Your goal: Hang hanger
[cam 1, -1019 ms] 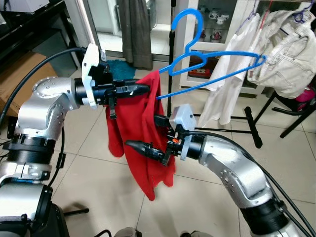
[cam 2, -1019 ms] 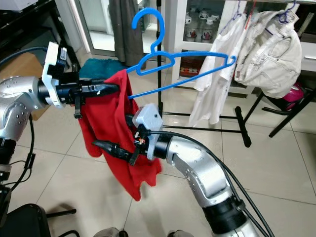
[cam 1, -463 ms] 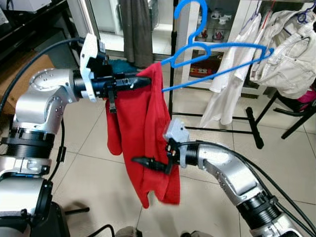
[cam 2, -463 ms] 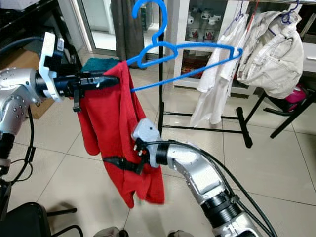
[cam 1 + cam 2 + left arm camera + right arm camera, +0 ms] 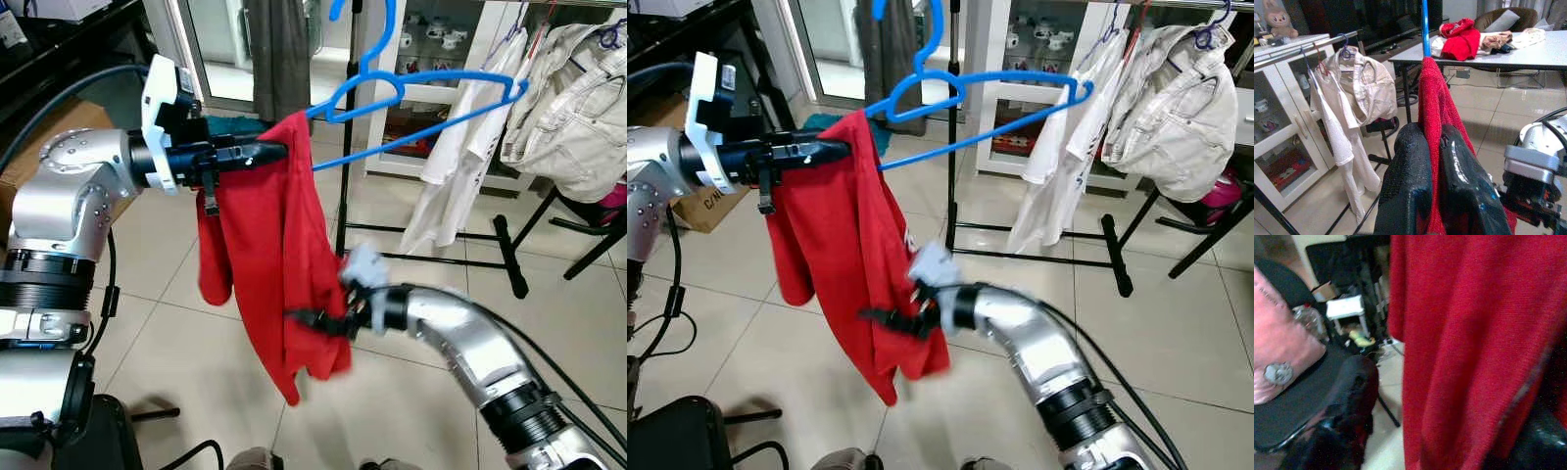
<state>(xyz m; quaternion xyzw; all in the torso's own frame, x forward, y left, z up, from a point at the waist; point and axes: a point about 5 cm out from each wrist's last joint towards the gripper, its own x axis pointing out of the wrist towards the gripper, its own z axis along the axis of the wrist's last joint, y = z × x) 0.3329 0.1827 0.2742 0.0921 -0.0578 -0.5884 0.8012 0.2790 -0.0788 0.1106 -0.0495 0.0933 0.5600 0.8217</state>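
Note:
A blue plastic hanger point(image 5: 451, 76) points up and to the right, its hook running off the top of the head view. A red knitted garment point(image 5: 279, 245) hangs from its near end. My left gripper point(image 5: 266, 151) is shut on that cloth-covered end and holds it up at chest height; in the left wrist view the black fingers point(image 5: 1405, 181) pinch the red cloth, with the blue bar rising beyond. My right gripper point(image 5: 306, 317), blurred, is against the garment's lower part. In the right wrist view its fingers point(image 5: 1352, 396) stand apart with red cloth between them.
A black clothes rack pole point(image 5: 345, 147) stands just behind the hanger. White shirts point(image 5: 573, 108) hang on a rack at the right, over black legs point(image 5: 509, 255). A cardboard box point(image 5: 44, 132) sits at the left. Tiled floor lies below.
My left arm has lifted the hanger, so its hook now leaves the top edge. My right gripper has dropped from the garment's middle to its lower part.

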